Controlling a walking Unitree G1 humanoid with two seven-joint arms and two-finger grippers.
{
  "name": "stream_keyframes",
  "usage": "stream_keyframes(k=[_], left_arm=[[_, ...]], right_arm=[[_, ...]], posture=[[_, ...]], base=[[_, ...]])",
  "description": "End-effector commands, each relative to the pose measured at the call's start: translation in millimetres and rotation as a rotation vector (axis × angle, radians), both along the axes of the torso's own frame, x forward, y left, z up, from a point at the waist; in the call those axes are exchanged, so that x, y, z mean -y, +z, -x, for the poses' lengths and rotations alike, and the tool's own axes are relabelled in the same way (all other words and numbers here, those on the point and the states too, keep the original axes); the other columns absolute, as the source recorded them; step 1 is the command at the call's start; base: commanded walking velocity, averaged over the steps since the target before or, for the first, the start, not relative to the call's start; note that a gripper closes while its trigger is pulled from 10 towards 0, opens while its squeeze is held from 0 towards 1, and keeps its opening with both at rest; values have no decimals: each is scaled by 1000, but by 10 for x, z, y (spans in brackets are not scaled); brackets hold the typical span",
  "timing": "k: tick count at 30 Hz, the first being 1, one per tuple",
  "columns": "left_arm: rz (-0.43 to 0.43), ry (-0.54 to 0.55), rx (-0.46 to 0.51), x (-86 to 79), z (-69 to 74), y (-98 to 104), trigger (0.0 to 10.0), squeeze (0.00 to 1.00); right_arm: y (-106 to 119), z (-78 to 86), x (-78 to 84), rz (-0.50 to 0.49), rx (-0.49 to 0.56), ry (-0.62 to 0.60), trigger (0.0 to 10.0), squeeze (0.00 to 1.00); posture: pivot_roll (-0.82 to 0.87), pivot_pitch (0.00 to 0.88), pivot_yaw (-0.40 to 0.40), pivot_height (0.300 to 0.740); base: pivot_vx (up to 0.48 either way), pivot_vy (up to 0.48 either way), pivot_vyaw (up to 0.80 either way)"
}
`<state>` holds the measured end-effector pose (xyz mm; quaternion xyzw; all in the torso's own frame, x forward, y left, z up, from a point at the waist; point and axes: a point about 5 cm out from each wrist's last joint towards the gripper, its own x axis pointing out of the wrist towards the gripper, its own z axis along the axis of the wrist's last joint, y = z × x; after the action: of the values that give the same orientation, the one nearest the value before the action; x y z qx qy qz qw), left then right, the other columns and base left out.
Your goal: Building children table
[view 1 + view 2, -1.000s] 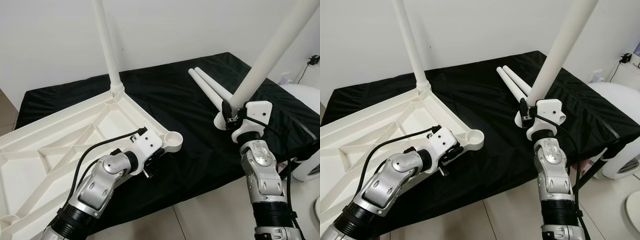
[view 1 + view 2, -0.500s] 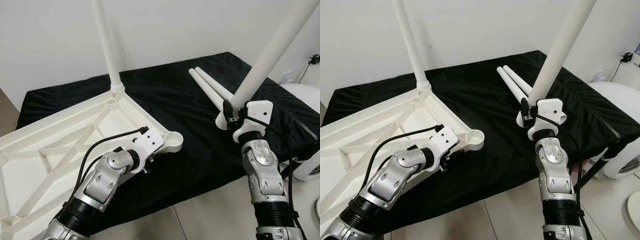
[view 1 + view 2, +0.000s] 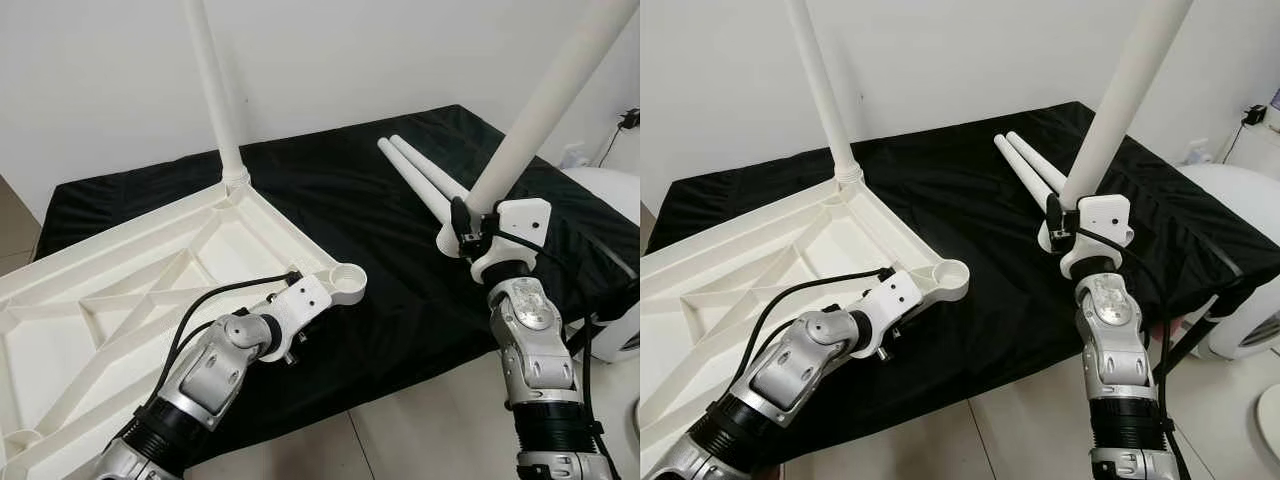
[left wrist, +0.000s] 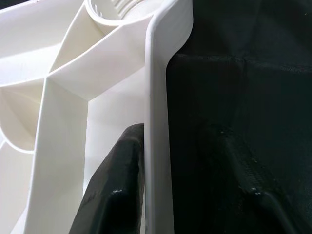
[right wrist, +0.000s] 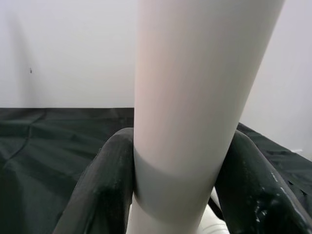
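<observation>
Lying upside down on the black cloth-covered desk point(image 3: 330, 200), the white plastic ribbed tabletop point(image 3: 120, 300) has one long white tubular leg point(image 3: 215, 90) standing upright in its far corner socket. The left gripper point(image 4: 180, 195) straddles the tabletop's near rim: in the left wrist view one black finger point(image 4: 119, 195) sits inside the rim, pressed against the white wall, and the other finger point(image 4: 248, 180) lies outside it over the black cloth, so the fingers are open astride the rim. Just beyond the fingertips, along the same rim, is the empty round corner socket point(image 3: 345, 283).

Between the two arms, past the socket, two loose white tubular legs point(image 3: 420, 175) lie side by side on the cloth, touching each other.

The right gripper point(image 5: 180, 195) holds another white tubular leg point(image 3: 545, 105) near its lower end, tilted so that it rises up and to the right, away from the tabletop. In the right wrist view its two black fingers point(image 5: 105, 190) press against opposite sides of the tube. The held leg's lower end hangs above the near ends of the two lying legs; whether it touches them cannot be told.
</observation>
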<state>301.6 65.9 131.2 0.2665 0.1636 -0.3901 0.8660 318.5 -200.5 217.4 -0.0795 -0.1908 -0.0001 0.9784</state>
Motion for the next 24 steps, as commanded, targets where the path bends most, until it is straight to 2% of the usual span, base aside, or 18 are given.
stream_keyframes(k=[1,2,3,6,7,8,9,10,11,12,13,14,15,16,20,21,24], left_arm=[[-40,27,-11,-39,-15,-62,10000,0],[-38,35,-21,-38,-23,-69,10000,0],[-36,36,-28,-30,-31,-68,8941,0],[-34,37,-36,-20,-38,-67,8941,0],[-25,32,-27,8,-50,-32,6902,0],[-23,32,-22,16,-56,-20,6902,0],[-23,32,-20,22,-60,-13,8235,0],[-25,29,-20,25,-63,-14,7765,0],[-29,28,-20,26,-68,-14,7961,0],[-26,24,-24,30,-68,-14,5725,0],[-23,22,-27,33,-68,-15,5725,0],[-21,18,-29,36,-66,-13,4000,0],[-24,15,-26,39,-66,-10,4000,0],[-19,10,-28,45,-60,-9,0,0],[-16,-3,-32,55,-51,-10,0,0],[-19,-2,-29,55,-54,-9,510,0],[-20,1,-27,54,-59,-8,510,0]], right_arm=[[72,11,-11,9,25,2,10000,0],[73,13,-10,10,25,1,10000,0],[73,14,-9,11,26,0,10000,0],[73,15,-9,12,27,-2,10000,0],[74,18,-10,16,28,-3,10000,0],[74,19,-11,17,28,-4,10000,0],[74,20,-12,18,29,-4,10000,0],[71,22,-12,18,28,-4,10000,0],[70,24,-12,17,28,-5,10000,0],[68,27,-12,17,28,-6,10000,0],[67,29,-11,17,27,-6,10000,0],[68,31,-10,18,28,-7,10000,0],[68,33,-8,18,28,-8,10000,0],[66,37,-3,18,27,-10,10000,0],[62,45,3,18,25,-13,10000,0],[60,47,5,17,25,-14,10000,0],[60,49,7,17,24,-15,10000,0]], posture=[[-136,26,84,740],[-138,25,86,740],[-141,24,87,740],[-141,24,87,740],[-142,26,89,740],[-142,26,89,740],[-142,26,89,740],[-142,26,90,740],[-144,28,91,740],[-144,32,94,740],[-144,32,94,740],[-145,32,94,740],[-145,32,94,740],[-145,32,94,740],[-146,41,98,740],[-145,43,100,740],[-145,43,100,740]], base=[[0,0,0],[0,0,0],[0,0,0],[0,0,0],[0,0,0],[0,0,0],[0,0,0],[0,0,0],[0,0,0],[0,0,0],[0,0,0],[0,0,0],[0,0,0],[0,0,0],[0,0,0],[0,0,0],[0,0,0]])
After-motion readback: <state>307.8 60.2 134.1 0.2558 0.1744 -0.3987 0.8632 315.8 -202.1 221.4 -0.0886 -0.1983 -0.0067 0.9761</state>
